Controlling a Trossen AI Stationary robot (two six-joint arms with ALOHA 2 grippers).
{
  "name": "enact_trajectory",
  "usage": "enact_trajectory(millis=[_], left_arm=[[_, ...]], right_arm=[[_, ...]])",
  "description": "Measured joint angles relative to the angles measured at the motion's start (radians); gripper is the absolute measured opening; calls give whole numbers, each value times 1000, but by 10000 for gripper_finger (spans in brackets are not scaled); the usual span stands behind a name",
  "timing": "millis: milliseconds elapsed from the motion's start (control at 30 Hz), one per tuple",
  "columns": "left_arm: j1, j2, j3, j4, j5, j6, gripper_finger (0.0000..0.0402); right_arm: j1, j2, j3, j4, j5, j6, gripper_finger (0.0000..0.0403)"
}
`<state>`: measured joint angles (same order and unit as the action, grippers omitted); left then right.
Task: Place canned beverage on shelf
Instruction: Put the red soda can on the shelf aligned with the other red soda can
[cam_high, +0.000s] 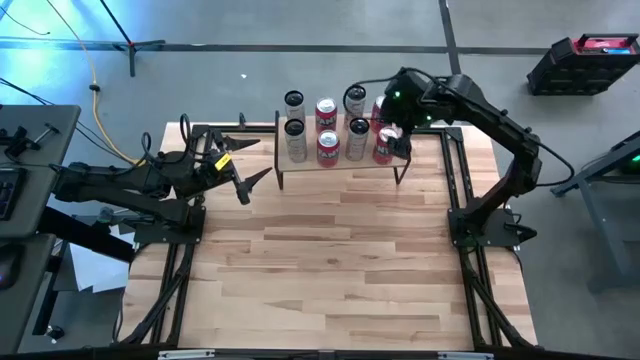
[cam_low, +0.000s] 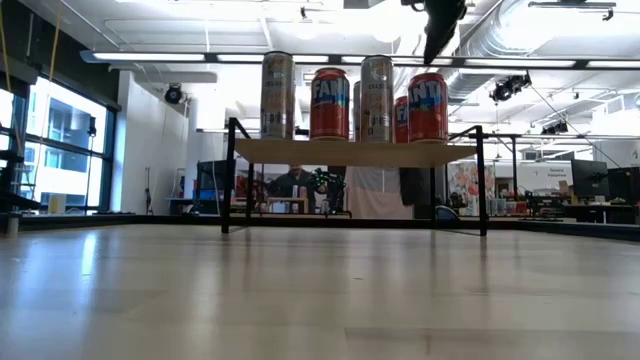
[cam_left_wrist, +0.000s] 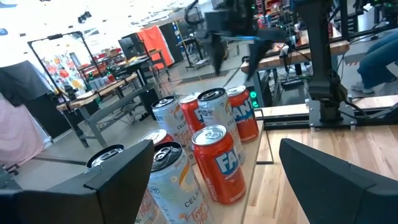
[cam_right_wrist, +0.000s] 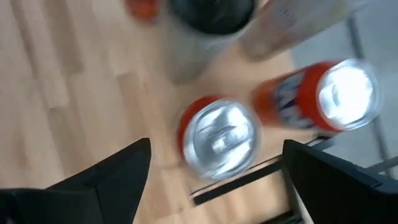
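Note:
The shelf (cam_high: 340, 163), a wooden plank on thin black legs, stands at the table's far middle and also shows in the low view (cam_low: 350, 152). Several orange and white cans stand upright on it in two rows. My right gripper (cam_high: 398, 140) hovers open above the orange can at the shelf's right front (cam_right_wrist: 217, 138). In the low view the right gripper (cam_low: 440, 30) is clear above that can (cam_low: 428, 106). My left gripper (cam_high: 252, 185) waits open at the table's left, level with the shelf's left end, pointing at the cans (cam_left_wrist: 217, 165).
Black metal frame rails (cam_high: 455, 180) run along the table's left and right sides and behind the shelf. The wooden tabletop (cam_high: 330, 270) stretches from the shelf to the near edge. Workbenches and gear stand in the room beyond the table (cam_left_wrist: 112, 87).

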<state>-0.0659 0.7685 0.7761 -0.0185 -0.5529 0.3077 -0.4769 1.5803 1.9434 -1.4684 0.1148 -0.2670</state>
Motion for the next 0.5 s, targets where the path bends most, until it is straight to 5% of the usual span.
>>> enact_trajectory(millis=[500], left_arm=[[0, 0, 0, -3, 0, -7, 340]], right_arm=[[-3, 2, -153, -73, 138, 95, 350]])
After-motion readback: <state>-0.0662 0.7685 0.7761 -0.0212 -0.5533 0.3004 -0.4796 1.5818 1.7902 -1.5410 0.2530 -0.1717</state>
